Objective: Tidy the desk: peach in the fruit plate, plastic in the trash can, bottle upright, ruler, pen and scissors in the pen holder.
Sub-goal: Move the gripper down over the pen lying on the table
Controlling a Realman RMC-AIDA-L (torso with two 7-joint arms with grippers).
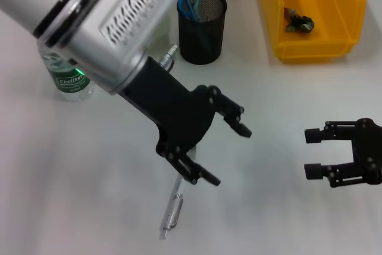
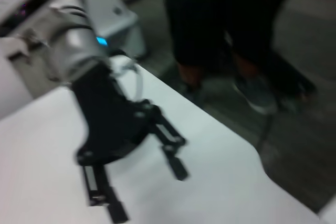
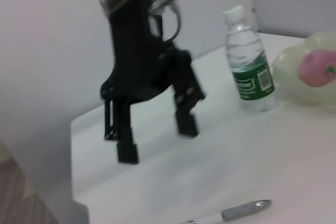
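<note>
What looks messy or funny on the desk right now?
The pen lies loose on the white table below the open left gripper, not yet in the pen holder. The bottle stands upright already. The open right gripper hovers off to the side.

The surface (image 1: 89,195) looked smooth, matt white. The pen holder (image 1: 203,26) was black metal mesh; the trash can (image 1: 343,10) was glossy yellow plastic. The bottle (image 3: 248,64) was clear plastic with a glossy green label. The pen (image 1: 172,210) had a shiny metallic cap. The left gripper (image 1: 225,150) was matt black under a brushed silver casing.
</note>
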